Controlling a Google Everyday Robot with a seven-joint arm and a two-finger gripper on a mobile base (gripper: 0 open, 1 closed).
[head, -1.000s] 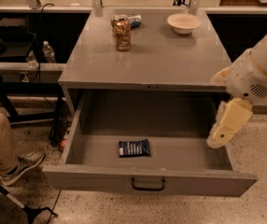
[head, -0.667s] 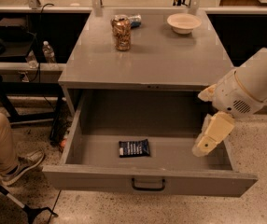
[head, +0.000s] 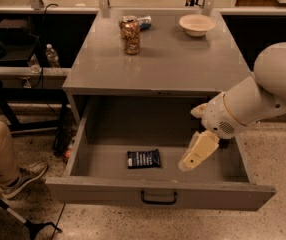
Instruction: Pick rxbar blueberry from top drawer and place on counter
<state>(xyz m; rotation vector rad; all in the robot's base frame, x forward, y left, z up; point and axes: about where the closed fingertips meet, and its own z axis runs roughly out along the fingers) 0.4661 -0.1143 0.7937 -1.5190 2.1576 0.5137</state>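
Note:
The rxbar blueberry [head: 144, 158], a flat dark navy packet with white print, lies on the floor of the open top drawer [head: 108, 189], near the front and a little left of centre. The drawer is pulled out, with its black handle [head: 159, 198] on the front panel. The gripper [head: 197, 152] hangs over the drawer's right half, pointing down and left, to the right of the packet and apart from it. It holds nothing. The grey counter [head: 173, 59] lies above and behind the drawer.
A crumpled brown can [head: 130, 36] stands and a blue can lies on its side at the counter's back centre. A white bowl [head: 197, 24] sits at the back right. A person's leg and shoe [head: 8, 169] are at the left by the drawer. A water bottle [head: 52, 56] stands on a left shelf.
The arm and gripper have moved left over the drawer and lower, closer to the rxbar. The packet has not moved.

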